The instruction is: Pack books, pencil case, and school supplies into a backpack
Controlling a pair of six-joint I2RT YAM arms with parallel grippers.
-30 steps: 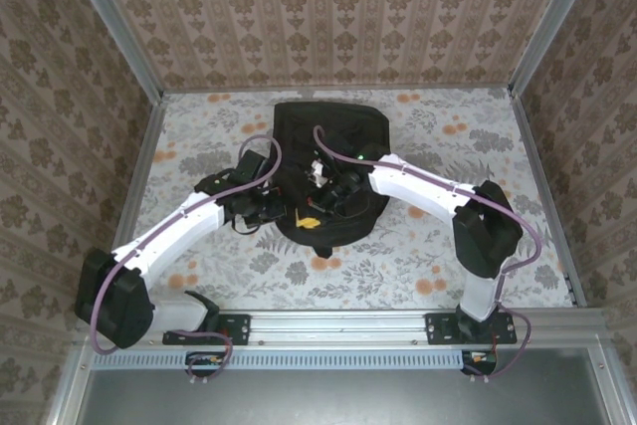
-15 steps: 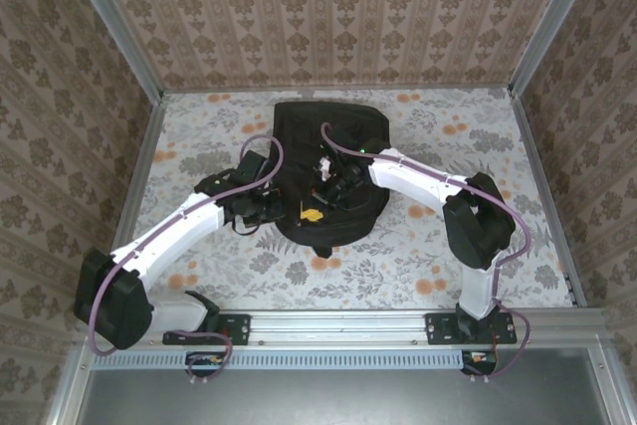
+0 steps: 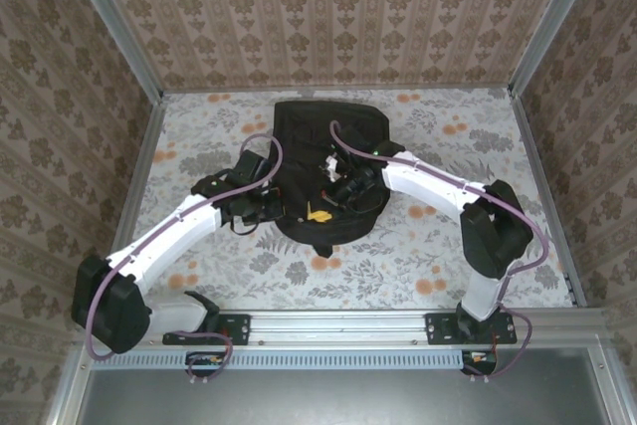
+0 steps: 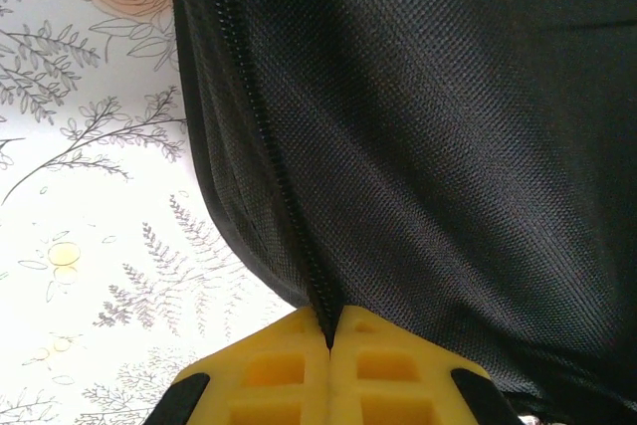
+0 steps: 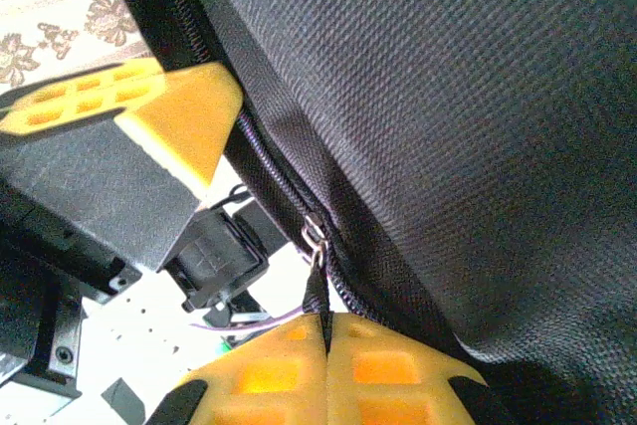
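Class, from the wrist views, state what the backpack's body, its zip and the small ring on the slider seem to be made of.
Backpack: matte black woven cloth, seemingly synthetic, by its fine grid weave. Zip: probably plastic coil, dark and ribbed. Ring: likely metal, silvery with a glint.

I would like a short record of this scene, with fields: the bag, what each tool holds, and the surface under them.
backpack: black fabric, lying on the table between the two arms
left tool: shut, pinching the backpack's edge at the zip teeth
right tool: shut on the zip pull, a dark tab under the metal slider
table: pale, with a floral print
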